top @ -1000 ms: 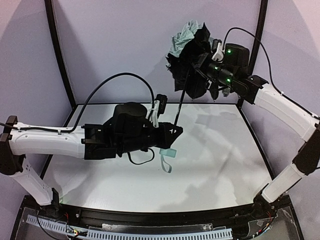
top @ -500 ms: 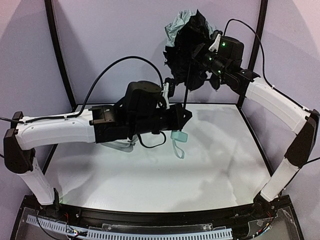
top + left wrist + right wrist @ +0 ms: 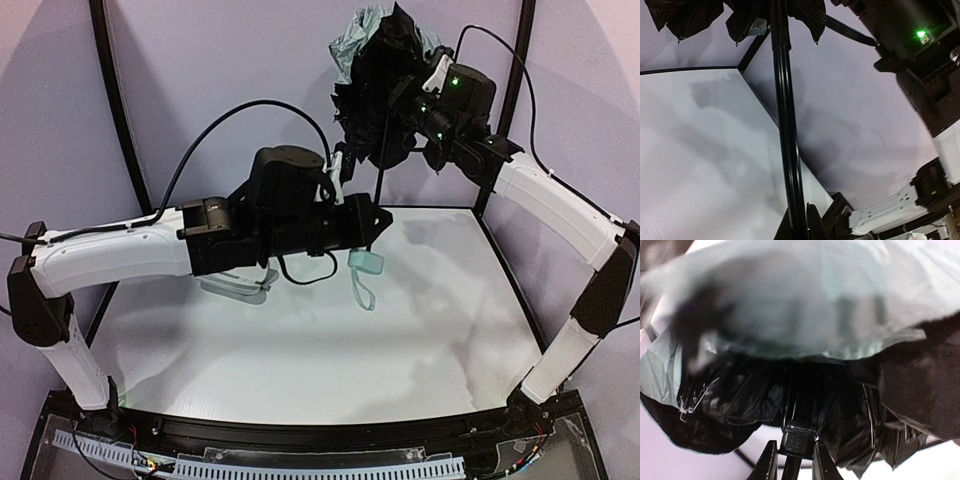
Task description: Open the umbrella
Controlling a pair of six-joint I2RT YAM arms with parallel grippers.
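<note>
The umbrella is held upright above the table. Its bunched canopy (image 3: pixel 385 70) is black inside with pale mint fabric (image 3: pixel 352 40) on top. The thin black shaft (image 3: pixel 380 170) runs down to the pale green handle (image 3: pixel 365 262), from which the strap (image 3: pixel 362 292) hangs. My left gripper (image 3: pixel 376 222) is shut on the shaft just above the handle; in the left wrist view the shaft (image 3: pixel 785 125) rises from my gripper (image 3: pixel 801 231). My right gripper (image 3: pixel 408 105) is shut on the black runner (image 3: pixel 799 440) under the canopy (image 3: pixel 805 305), one finger (image 3: pixel 768 465) on each side.
A pale rounded storage case (image 3: pixel 235 288) lies on the white table (image 3: pixel 440 330) under my left arm. Black frame posts (image 3: pixel 118 110) and purple walls surround the table. My right arm (image 3: pixel 910 45) hangs close above the left wrist camera.
Both arms have risen and carried the umbrella up and a little right. The handle now hangs higher over the table. The storage case has come into view under the left arm.
</note>
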